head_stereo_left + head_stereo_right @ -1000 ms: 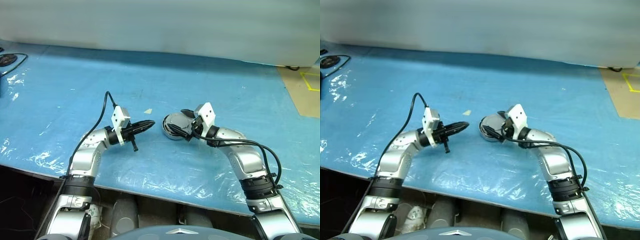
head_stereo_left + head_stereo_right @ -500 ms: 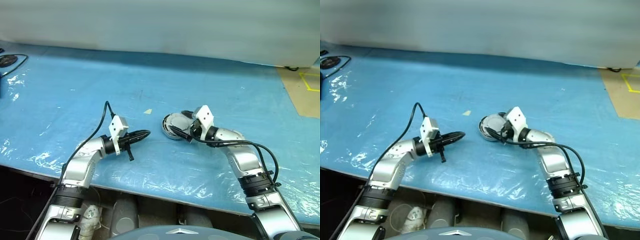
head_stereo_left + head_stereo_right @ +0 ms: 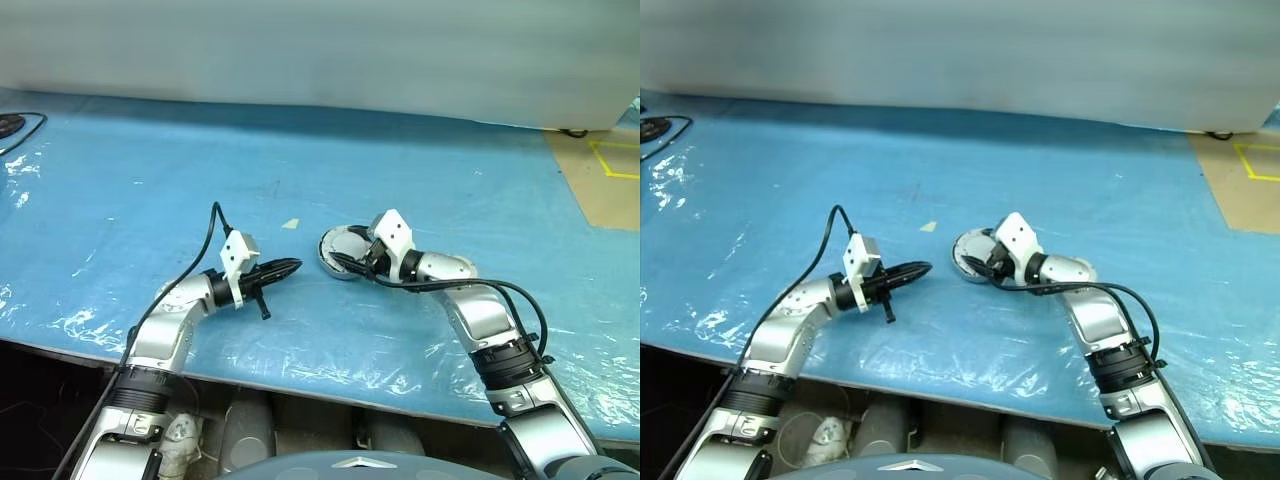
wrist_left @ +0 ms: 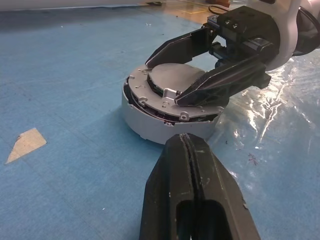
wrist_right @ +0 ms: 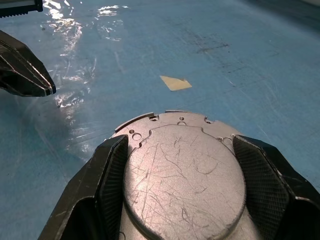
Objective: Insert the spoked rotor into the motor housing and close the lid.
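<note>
Right wrist view: right gripper [image 5: 175,200] fingers straddle the lid [image 5: 182,177] atop the motor housing [image 4: 165,127], contact unclear. Left gripper [image 4: 186,145] fingers pressed together, empty, tips near the housing.

Left hand [image 4: 192,150] shut, right hand [image 5: 175,185] spread.

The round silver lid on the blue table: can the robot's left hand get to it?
Probably yes. The left hand, shut, points at the round silver lid across bare blue table, though the right hand already straddles the lid.
</note>
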Robot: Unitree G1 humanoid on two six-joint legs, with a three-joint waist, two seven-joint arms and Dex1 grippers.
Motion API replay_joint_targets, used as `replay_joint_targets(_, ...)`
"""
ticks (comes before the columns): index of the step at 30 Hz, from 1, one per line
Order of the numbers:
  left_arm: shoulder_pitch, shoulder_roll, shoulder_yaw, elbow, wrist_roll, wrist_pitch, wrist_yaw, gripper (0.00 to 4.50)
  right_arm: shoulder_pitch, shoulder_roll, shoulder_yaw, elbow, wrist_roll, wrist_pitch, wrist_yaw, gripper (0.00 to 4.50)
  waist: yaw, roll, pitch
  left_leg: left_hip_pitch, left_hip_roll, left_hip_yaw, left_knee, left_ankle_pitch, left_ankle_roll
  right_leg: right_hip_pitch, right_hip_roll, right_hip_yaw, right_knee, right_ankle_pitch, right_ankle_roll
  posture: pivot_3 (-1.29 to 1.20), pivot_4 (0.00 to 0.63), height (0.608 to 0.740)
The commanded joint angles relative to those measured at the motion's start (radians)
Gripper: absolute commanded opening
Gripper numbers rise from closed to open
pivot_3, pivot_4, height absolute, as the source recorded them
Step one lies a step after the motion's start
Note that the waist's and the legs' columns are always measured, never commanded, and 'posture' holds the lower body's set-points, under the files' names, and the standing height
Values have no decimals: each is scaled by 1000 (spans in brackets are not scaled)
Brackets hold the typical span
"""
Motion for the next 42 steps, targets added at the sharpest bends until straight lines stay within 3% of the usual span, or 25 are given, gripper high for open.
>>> replay_joint_targets(1, -13, 0, -3, -4, -3, -24, 11, 0, -30, 25, -13, 7, -6, 34, -40, 2986, 0, 0, 0, 0, 0, 0, 0, 0, 0, 0, 0, 0, 0, 0, 0, 0, 150, 740)
replay_joint_targets(10, -9, 4, -11, 14, -2, -40, 17, 0, -80, 69, -21, -24, 4, 89, -85, 2986, -1, 0, 0, -1, 0, 0, 1, 1, -2, -2, 0, 0, 2, 0, 0, 0, 150, 740)
replay_joint_targets(19, -16, 0, -22, 28, 1, -43, 21, 0, -15, 24, 77, 18, -123, 45, -112, 2986, -1, 0, 0, 0, 0, 0, 1, 2, -3, -1, 0, 0, 2, 0, 0, 0, 150, 740)
replay_joint_targets(32, -62, -12, -44, 71, 9, -67, 10, 0, 5, 152, -21, 27, -27, 240, -196, 2986, -1, -1, -2, 5, 0, 0, 1, 2, -3, 2, 0, 2, 5, 0, 0, 0, 150, 740)
replay_joint_targets(42, -73, -22, -49, 95, 14, -86, 15, 0, 18, 100, 75, 69, -156, 211, -251, 2986, -1, -1, -5, 13, 0, 0, -1, 1, -3, 9, -1, 3, 4, 0, 1, 0, 150, 740)
